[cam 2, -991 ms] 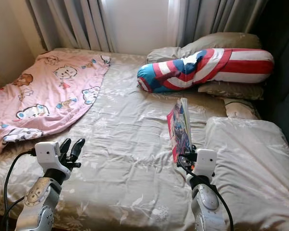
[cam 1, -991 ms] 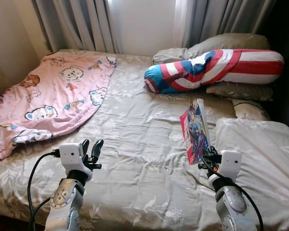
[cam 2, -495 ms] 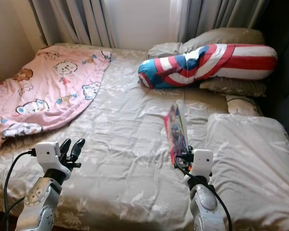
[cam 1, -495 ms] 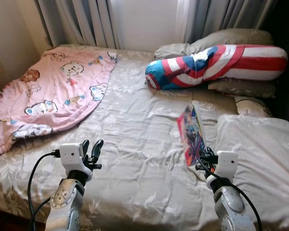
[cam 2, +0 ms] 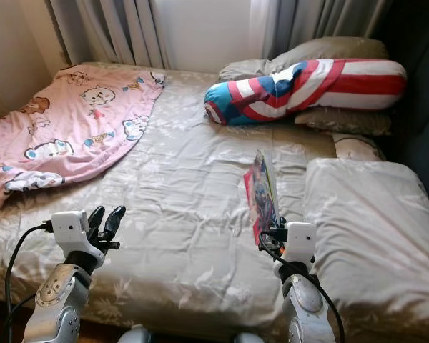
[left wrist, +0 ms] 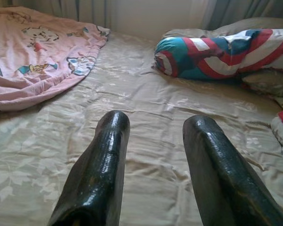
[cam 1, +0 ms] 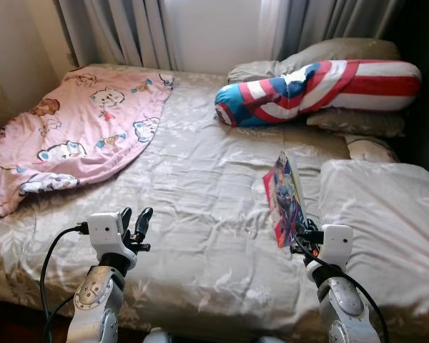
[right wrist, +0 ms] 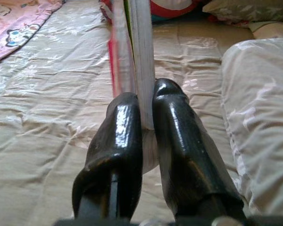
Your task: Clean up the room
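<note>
While its two black fingers (right wrist: 127, 141) press from either side on the lower edge of a colourful book (cam 1: 286, 196), the right claw (cam 1: 305, 236) holds that book upright on its edge above the bed (cam 1: 200, 179), at about five o'clock in the head view. The right wrist view shows the pages and a pink cover wedged tight between the fingers, the book rising straight away from them. Its illustrated cover faces nine o'clock, toward the middle of the mattress.

The left claw (cam 1: 134, 223) hovers at about seven o'clock, its fingers (left wrist: 104, 165) spread apart with nothing between them, over the wrinkled beige floral bedspread (left wrist: 146, 108).

Just beside the book at three o'clock lies a large pale pillow (cam 1: 379, 207), near the right edge of the bed. Beyond the book, at about one o'clock, a long bolster in red, white and blue stripes (cam 1: 314, 89) lies across the head of the bed, resting against beige pillows (cam 1: 343, 53). A smaller beige pillow (cam 1: 368, 148) sits between the bolster and the large pale pillow.

At ten o'clock a pink blanket printed with cartoon animals (cam 1: 71, 136) is spread over the far left part of the bed, its edge draped toward the side. Grey curtains (cam 1: 129, 32) hang behind the bed at twelve o'clock.
</note>
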